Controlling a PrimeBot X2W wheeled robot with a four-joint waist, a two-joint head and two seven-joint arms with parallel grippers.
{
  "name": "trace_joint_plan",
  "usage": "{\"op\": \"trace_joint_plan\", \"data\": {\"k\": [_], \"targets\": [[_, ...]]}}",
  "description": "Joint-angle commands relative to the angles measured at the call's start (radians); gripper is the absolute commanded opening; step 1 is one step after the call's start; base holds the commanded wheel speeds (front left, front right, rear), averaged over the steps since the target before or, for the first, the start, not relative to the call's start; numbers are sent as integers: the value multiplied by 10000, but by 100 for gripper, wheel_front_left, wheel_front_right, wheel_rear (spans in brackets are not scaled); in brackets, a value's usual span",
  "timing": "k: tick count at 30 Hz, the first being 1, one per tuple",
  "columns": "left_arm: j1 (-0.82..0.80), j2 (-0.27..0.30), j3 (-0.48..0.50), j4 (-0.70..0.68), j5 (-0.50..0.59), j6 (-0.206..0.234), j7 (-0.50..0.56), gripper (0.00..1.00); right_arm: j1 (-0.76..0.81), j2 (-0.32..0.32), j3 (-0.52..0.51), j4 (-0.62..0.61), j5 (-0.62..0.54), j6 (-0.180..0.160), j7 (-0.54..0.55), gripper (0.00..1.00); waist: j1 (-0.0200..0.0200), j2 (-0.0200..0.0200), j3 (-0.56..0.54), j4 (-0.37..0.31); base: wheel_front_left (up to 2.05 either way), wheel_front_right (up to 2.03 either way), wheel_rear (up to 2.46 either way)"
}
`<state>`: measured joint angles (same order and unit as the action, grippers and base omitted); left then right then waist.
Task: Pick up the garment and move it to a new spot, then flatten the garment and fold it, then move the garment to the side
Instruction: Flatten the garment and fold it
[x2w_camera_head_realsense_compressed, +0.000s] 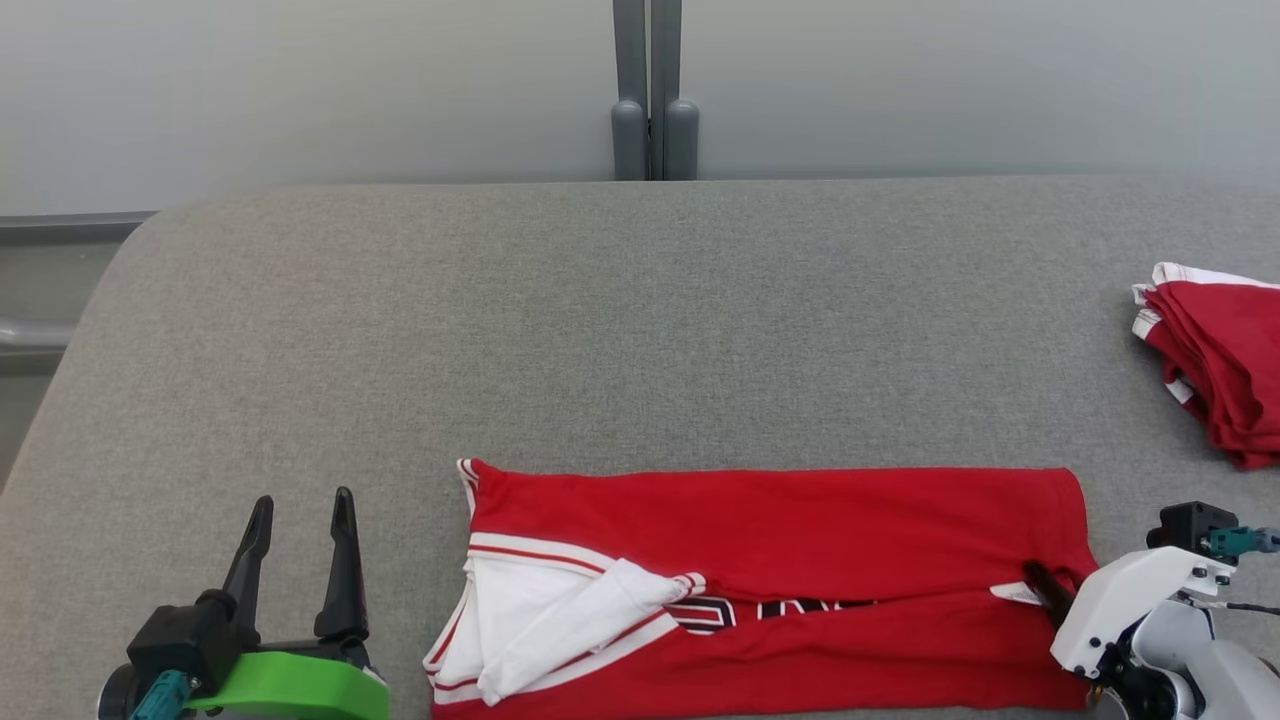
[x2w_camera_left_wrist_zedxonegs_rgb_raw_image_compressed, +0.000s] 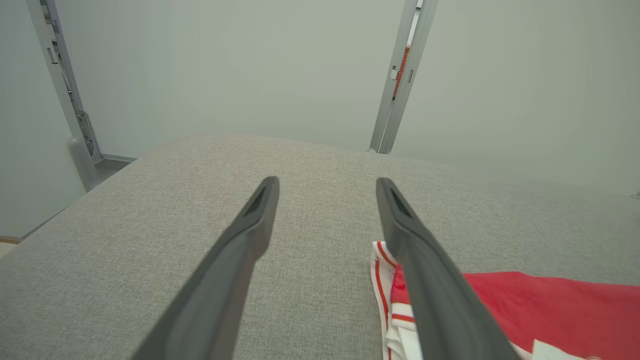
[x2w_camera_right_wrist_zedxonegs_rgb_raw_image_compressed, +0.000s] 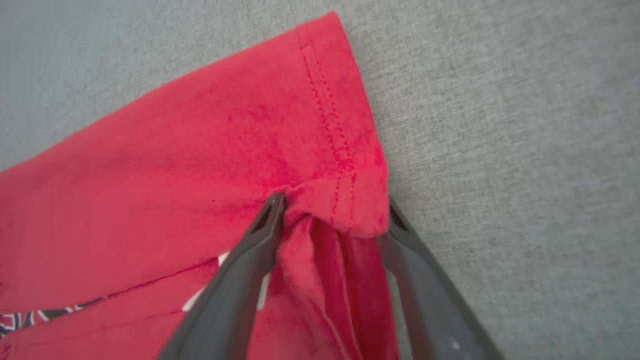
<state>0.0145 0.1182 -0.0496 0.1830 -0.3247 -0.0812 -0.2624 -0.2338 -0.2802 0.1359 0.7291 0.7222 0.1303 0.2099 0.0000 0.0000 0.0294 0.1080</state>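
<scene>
The red garment (x2w_camera_head_realsense_compressed: 800, 540) lies on the grey table (x2w_camera_head_realsense_compressed: 600, 320), low in the middle of the head view. The right hand (x2w_camera_right_wrist_zedxonegs_rgb_raw_image_compressed: 334, 200), at the lower right, has its fingers wide around the garment's edge. The left hand (x2w_camera_head_realsense_compressed: 303, 497), at the lower left, spreads its fingers wide beside the garment.

Matt cloth garment (x2w_camera_head_realsense_compressed: 800, 520) (knitted) on rough-woven table (x2w_camera_head_realsense_compressed: 600, 320).

The red jersey garment (x2w_camera_head_realsense_compressed: 800, 520) has white-and-red striped trim, white inside; grey woven fabric counter (x2w_camera_head_realsense_compressed: 600, 330); red folded cloth (x2w_camera_head_realsense_compressed: 1220, 370), white-edged
</scene>
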Motion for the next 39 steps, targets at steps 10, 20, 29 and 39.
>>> {"op": "trace_joint_plan", "data": {"k": [10, 20, 29, 39], "targets": [[-34, -55, 233, 120, 97, -136, -25, 100, 53, 181, 141, -142, 734, 7, -797, 0, 0, 0, -82, 73, 0, 0, 0], [-84, -195, 340, 0, 205, -146, -26, 100, -346, -948, -331, -258, 762, -1, -1579, 0, 0, 0, -42, -176, 0, 0, 0], [-33, -274, 377, 157, 270, -230, -26, 100, -307, -965, -356, -1088, 595, -1, -1816, 0, 0, 0, -250, -266, 0, 0, 0], [109, -279, 353, 423, 305, -274, -26, 100, 589, 8, -80, -3681, 198, 5, -1576, 0, 0, 0, -519, 291, 0, 0, 0]]}}
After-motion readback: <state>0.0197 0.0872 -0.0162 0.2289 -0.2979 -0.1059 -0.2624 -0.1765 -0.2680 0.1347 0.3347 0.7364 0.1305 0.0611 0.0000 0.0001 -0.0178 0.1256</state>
